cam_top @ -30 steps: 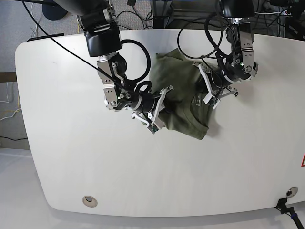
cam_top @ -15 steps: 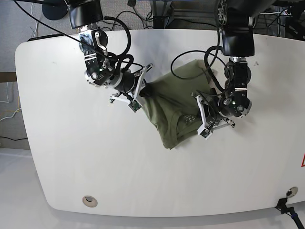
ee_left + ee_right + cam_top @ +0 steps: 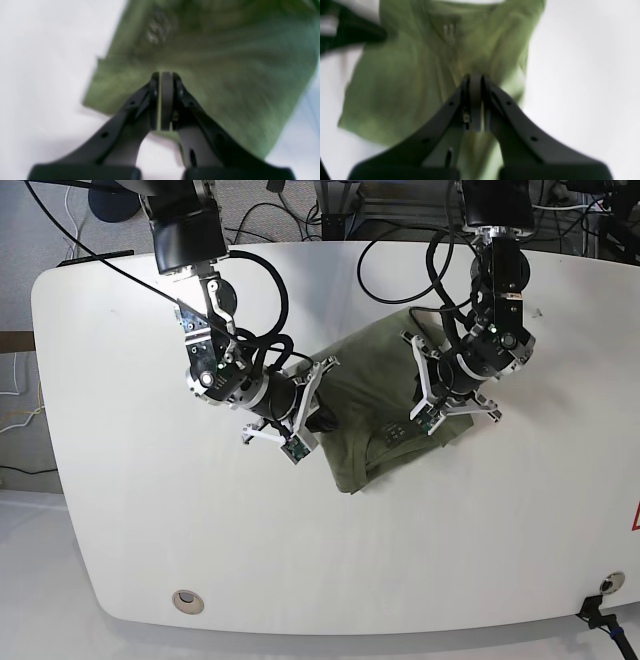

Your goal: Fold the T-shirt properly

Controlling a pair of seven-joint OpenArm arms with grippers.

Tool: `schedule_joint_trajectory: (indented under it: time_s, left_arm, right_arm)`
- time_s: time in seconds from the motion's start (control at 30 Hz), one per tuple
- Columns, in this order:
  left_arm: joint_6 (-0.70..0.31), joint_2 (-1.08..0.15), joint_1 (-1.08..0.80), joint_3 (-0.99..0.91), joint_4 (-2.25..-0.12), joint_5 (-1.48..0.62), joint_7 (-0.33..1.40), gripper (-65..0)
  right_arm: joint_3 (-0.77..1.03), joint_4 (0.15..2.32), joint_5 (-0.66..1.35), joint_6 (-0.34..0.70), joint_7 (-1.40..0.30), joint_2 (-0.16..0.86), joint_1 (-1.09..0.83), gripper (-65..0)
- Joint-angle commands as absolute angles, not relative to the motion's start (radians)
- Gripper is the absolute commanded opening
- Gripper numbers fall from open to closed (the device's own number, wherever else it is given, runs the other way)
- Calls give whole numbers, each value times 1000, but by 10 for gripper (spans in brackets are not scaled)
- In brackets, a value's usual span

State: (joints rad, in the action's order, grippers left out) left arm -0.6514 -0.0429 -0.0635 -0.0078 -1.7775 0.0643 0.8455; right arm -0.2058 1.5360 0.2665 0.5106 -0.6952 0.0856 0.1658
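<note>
I am looking down on a white table (image 3: 150, 510) with the shirt (image 3: 365, 395) lying bunched near its middle, between my two arms. My right arm is reaching down from the far edge on the base view's left, bending at the wrist so the right gripper (image 3: 318, 417) is pointing sideways toward the shirt's near-left edge. Its jaws are pressed together, empty above the green cloth. My left arm is hanging from the far edge on the view's right, its left gripper (image 3: 425, 395) angling down and inward toward the shirt's other side, jaws likewise shut and empty. Both wrist views are blurring. In the right wrist view, the collar label (image 3: 449, 31) is showing beyond the closed fingers (image 3: 475, 100); the left wrist view is showing closed, empty fingers (image 3: 166, 100) over the shirt.
</note>
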Motion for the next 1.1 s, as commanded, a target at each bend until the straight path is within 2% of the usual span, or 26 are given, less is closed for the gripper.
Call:
schedule_joint_trajectory:
  time_s: [0.0,0.2,0.4,0.53,0.77,0.9,0.97,1.07]
  left_arm:
    - [-647,-44,-73,-10,-1805,54,825,-650]
    - [-642,-44,-90,-5,-1701,58,760,-650]
    - [-642,-68,65,-4,-1440,59,719,-650]
    - [-645,-73,131,-4,-1346,59,664,-650]
    - [-645,-73,53,-8,-1535,58,656,-650]
    - [-628,-88,-15,-13,-1695,58,644,-650]
    - [-564,-90,-56,-21,-1755,56,576,-650]
    - [-490,-87,-142,-62,-1790,56,372,-650]
  right_arm:
    - [-202,1491,274,509,-628,71,200,-650]
    - [-202,1353,274,510,-547,70,228,-650]
    - [-196,1337,275,507,-530,120,153,-650]
    - [-194,1377,274,504,-529,156,91,-650]
    - [-137,1529,271,503,-529,163,44,-650]
    - [-94,1676,162,475,-529,160,38,-650]
    - [-90,1741,93,432,-518,153,25,-650]
    - [-90,1808,25,357,-395,151,-39,-650]
